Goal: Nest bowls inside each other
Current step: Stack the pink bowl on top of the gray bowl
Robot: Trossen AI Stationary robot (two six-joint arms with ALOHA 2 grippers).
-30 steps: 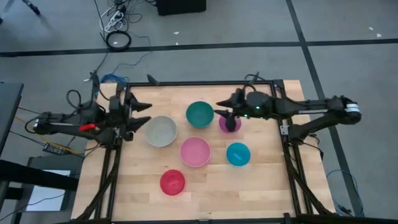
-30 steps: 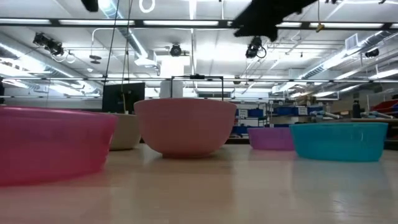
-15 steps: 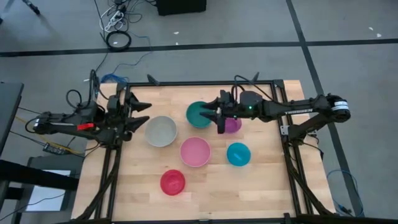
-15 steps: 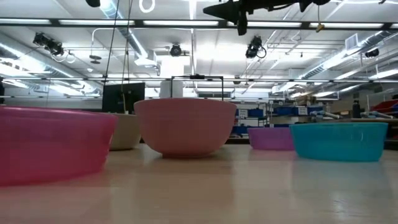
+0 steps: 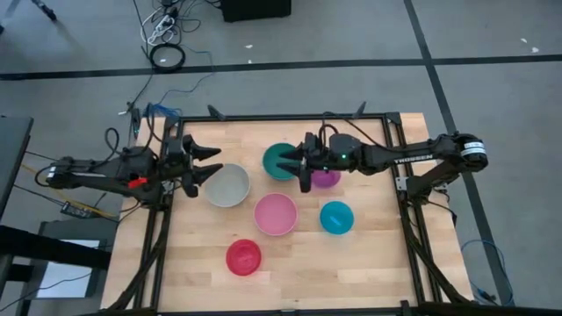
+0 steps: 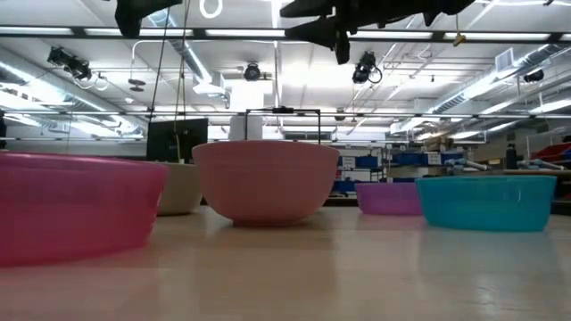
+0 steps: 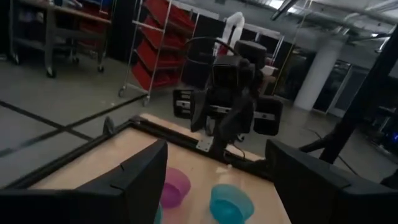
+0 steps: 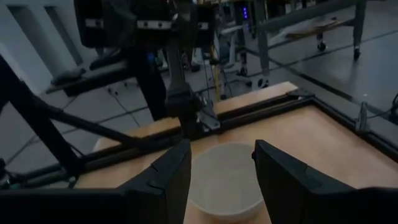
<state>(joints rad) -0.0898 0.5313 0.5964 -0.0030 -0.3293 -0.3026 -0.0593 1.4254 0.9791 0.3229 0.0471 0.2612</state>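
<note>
Six bowls rest upright on their bases on the wooden table, none inside another: grey-white [image 5: 228, 185], teal [image 5: 277, 159], purple [image 5: 329, 178], pink [image 5: 276, 213], blue [image 5: 336, 217] and red [image 5: 243, 256]. My right gripper [image 5: 297, 167] hovers open and roughly level high above the teal bowl. It points toward the table's left, and the grey-white bowl [image 8: 225, 180] shows ahead between its fingers. My left gripper [image 5: 213, 163] hovers open and level at the table's left edge, just beside the grey-white bowl. It points right, toward the purple [image 7: 174, 186] and blue [image 7: 230, 202] bowls.
A black metal frame [image 5: 290, 118] runs round the table's edges, with both arm bases mounted on it. Bare wood [image 5: 378, 263] lies at the near right and the near left. In the low view both grippers [image 6: 326, 22] hang well above the bowl rims [image 6: 266, 147].
My right gripper has moved toward the table's left, from over the purple bowl to the teal bowl's right rim. It has tipped up from pointing downward to nearly level. My left gripper has edged toward the grey-white bowl. No bowl has moved.
</note>
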